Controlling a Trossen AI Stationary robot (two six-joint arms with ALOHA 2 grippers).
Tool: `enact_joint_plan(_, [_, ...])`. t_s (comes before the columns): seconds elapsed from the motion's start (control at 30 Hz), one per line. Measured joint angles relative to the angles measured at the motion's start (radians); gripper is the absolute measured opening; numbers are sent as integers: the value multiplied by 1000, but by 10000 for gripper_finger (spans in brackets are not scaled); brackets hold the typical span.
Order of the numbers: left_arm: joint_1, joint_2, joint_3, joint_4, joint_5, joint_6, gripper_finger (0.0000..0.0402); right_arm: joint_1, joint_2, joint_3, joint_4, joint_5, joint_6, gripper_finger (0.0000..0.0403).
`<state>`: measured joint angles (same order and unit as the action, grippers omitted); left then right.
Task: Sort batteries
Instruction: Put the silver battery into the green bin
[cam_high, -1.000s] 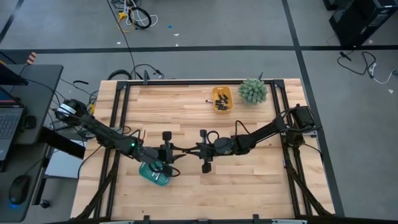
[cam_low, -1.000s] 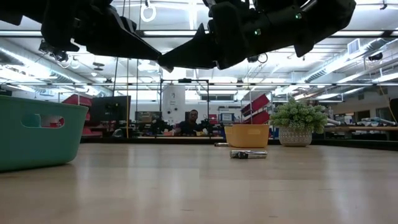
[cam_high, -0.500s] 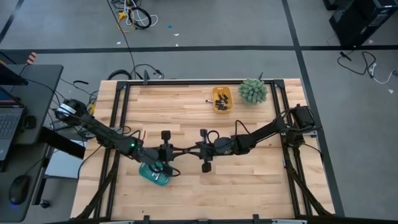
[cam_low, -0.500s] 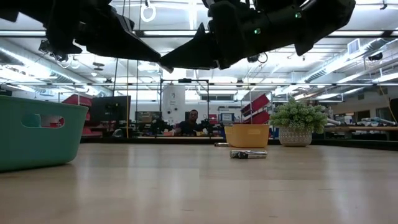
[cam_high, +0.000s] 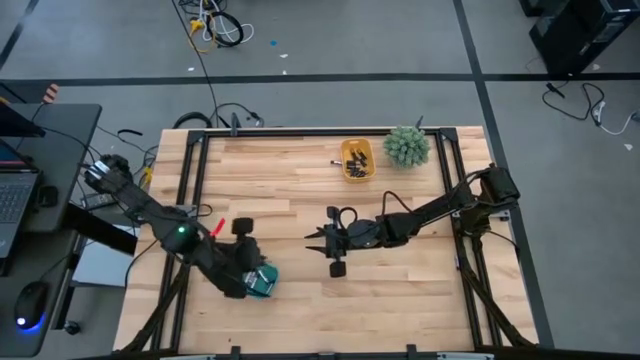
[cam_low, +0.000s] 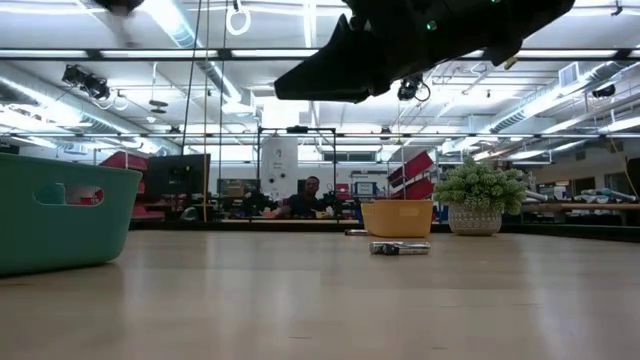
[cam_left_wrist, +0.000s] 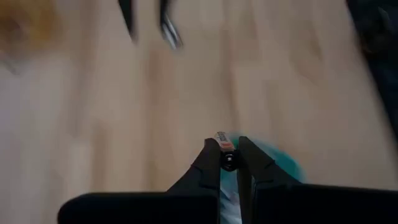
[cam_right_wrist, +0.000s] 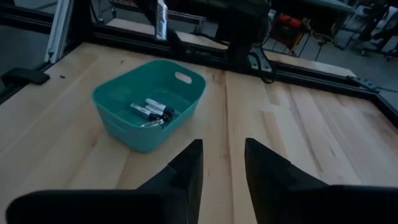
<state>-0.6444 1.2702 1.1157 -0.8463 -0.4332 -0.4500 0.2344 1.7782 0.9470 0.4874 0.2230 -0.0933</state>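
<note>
Hovering over the teal plastic bin (cam_high: 258, 281) near the surface's front-left edge, left end effector (cam_left_wrist: 229, 157) pinches a small dark cylindrical battery (cam_left_wrist: 227, 157). Release low, centred inside. Right end effector (cam_right_wrist: 222, 163) spread, empty, mid-surface.

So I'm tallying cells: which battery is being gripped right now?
The small dark cylindrical battery pinched in the left tool; the others lie loose in the teal plastic bin, in the orange bin and on the table.

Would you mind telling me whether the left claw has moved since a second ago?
Yes. The left claw has swung from mid-table back over the teal bin.
</note>
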Motion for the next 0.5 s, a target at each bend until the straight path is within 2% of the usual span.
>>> enact_joint_plan(0.1, [-25, 3, 18, -89, 151, -155, 6, 0, 1, 0, -10, 0, 14, 106])
enact_joint_plan(0.23, [-52, 5, -34, -155, 245, -293, 6, 0, 2, 0, -14, 29, 14, 105])
enact_joint_plan(0.33, [-60, 9, -86, -173, 256, -370, 6, 1, -21, -1, -37, 181, -28, 103])
enact_joint_plan(0.43, [-65, 8, -128, -170, 258, -378, 6, -6, -94, -1, -50, 368, -137, 103])
enact_joint_plan(0.5, [-63, 8, -152, -163, 253, -381, 6, -14, -156, -1, -48, 436, -201, 103])
